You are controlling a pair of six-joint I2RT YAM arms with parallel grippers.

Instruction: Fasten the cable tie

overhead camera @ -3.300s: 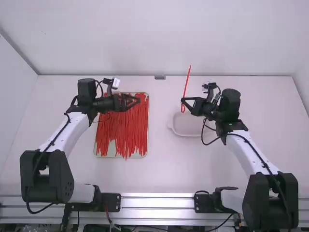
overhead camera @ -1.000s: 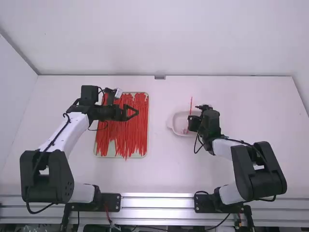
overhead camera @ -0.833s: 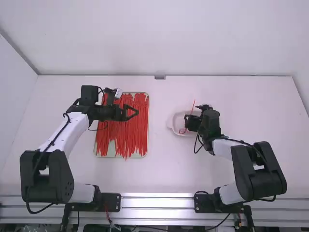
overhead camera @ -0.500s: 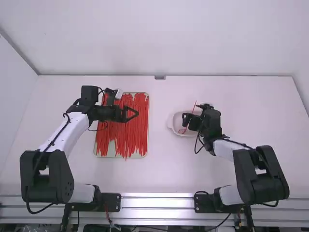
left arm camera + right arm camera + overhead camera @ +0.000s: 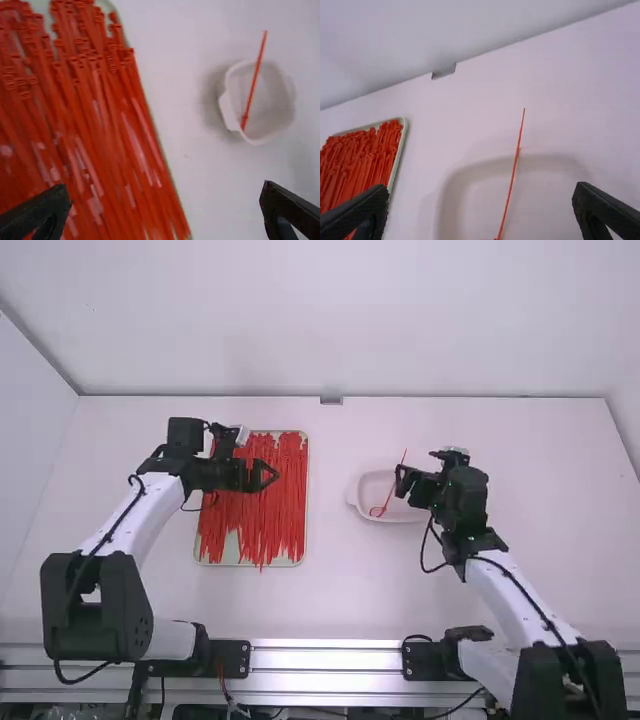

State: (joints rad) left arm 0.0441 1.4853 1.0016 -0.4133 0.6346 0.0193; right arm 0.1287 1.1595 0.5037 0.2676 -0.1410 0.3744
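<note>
High view, with both wrist views. The left gripper (image 5: 268, 476) (image 5: 165, 220) hovers left of the frame's centre, over the right half of a pale flat tray (image 5: 303, 502) (image 5: 400, 150). The tray carries a dense layer of loose red cable ties (image 5: 250, 510) (image 5: 75, 125) (image 5: 355, 160) running lengthwise. The left wrist view shows its two black fingers (image 5: 40, 212) spread wide, with nothing between them.

Right of centre stands a white shallow bowl (image 5: 362, 502) (image 5: 227, 107) (image 5: 455, 180) on the white table (image 5: 500, 440), well apart from the tray. A single red plastic cable tie (image 5: 392, 485) (image 5: 252, 80) (image 5: 512, 172) rests in this bowl. Its lower end, with a small curl, lies inside the bowl, and its straight tail slants up towards the upper right, past the rim.

The right gripper (image 5: 400, 483) (image 5: 480, 215) hovers over the bowl's right part, near the tie but apart from it. Its fingers (image 5: 605, 210) are likewise spread wide and hold nothing.

A small grey bracket (image 5: 331, 399) (image 5: 443, 71) marks the table's far edge at upper centre.
</note>
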